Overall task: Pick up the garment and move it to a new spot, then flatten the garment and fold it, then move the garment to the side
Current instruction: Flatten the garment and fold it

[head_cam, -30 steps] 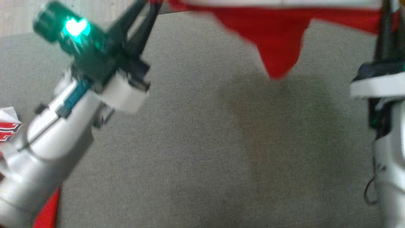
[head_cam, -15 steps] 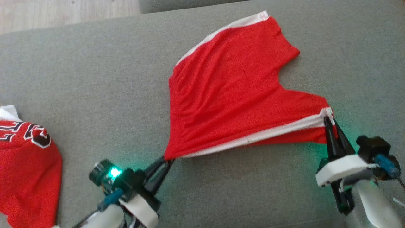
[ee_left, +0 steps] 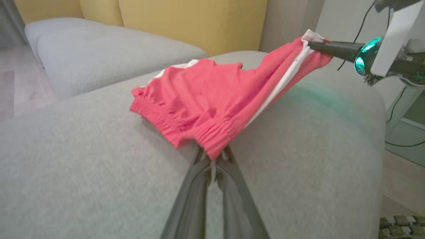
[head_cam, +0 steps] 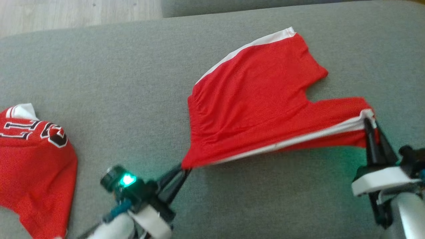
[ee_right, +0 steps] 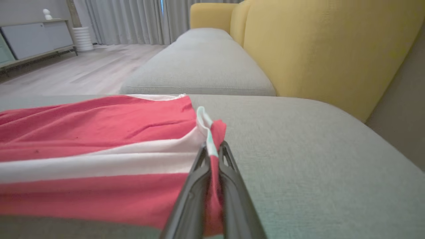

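Head view: the red jersey shirt with navy-outlined white lettering [head_cam: 36, 172] lies rumpled at the left edge of the grey woven sofa cushion [head_cam: 116, 83], apart from red shorts with white side stripes [head_cam: 252, 109]. Left wrist view: the left gripper [ee_left: 212, 159] is pinched closed on their gathered elastic waistband. Right wrist view: the right gripper [ee_right: 212, 149] is closed tight on a striped hem corner.

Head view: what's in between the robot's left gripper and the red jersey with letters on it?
Just bare grey cushion. In the head view nothing lies between the left gripper, pinching the red shorts, and the jersey.
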Controlling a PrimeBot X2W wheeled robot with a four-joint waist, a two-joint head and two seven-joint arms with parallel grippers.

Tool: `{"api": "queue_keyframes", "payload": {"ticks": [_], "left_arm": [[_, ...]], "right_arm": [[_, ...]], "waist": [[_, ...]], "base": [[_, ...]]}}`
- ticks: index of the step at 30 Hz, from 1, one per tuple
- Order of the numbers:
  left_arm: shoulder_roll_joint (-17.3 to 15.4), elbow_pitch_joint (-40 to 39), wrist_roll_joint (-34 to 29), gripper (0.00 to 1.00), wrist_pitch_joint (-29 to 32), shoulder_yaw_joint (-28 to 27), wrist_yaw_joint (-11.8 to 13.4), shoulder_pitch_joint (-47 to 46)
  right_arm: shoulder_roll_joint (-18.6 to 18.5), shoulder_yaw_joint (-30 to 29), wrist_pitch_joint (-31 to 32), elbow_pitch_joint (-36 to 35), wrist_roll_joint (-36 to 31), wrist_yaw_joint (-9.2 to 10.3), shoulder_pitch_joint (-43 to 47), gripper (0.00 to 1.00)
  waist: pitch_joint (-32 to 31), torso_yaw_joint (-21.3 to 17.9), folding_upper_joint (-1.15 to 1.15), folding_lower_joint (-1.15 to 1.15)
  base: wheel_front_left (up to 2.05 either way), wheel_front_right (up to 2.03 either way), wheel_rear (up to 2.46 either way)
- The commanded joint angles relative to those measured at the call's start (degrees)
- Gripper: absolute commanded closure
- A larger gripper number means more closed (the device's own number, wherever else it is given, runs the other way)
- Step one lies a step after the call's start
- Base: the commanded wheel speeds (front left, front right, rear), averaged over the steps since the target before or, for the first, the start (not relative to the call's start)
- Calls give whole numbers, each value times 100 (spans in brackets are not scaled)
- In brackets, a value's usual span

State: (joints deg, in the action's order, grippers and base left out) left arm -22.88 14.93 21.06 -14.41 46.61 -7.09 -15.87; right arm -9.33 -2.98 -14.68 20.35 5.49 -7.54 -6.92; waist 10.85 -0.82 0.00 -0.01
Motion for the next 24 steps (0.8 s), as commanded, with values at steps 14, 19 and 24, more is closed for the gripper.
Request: {"api": "queue_keyframes", "payload": {"ticks": [14, 19, 24], "left_arm": [[471, 526, 1023, 100, 513, -339, -38, -2315], [673, 1230, 1056, 100, 346, -134, -38, -2859], [828, 1936, 1026, 100, 162, 111, -39, -3238]], "right_arm": [[-526, 502, 43, 582, -142, 5, -2449, 100], [-547, 845, 3, 1377, -77, 5, -3170, 100], [-488, 1084, -21, 2058, -50, 5, -3689, 90]], "waist": [[1000, 353, 0, 1], [1332, 439, 0, 1], [1540, 467, 0, 1]], "base": [[0, 0, 0], [0, 0, 0], [0, 0, 0]]}}
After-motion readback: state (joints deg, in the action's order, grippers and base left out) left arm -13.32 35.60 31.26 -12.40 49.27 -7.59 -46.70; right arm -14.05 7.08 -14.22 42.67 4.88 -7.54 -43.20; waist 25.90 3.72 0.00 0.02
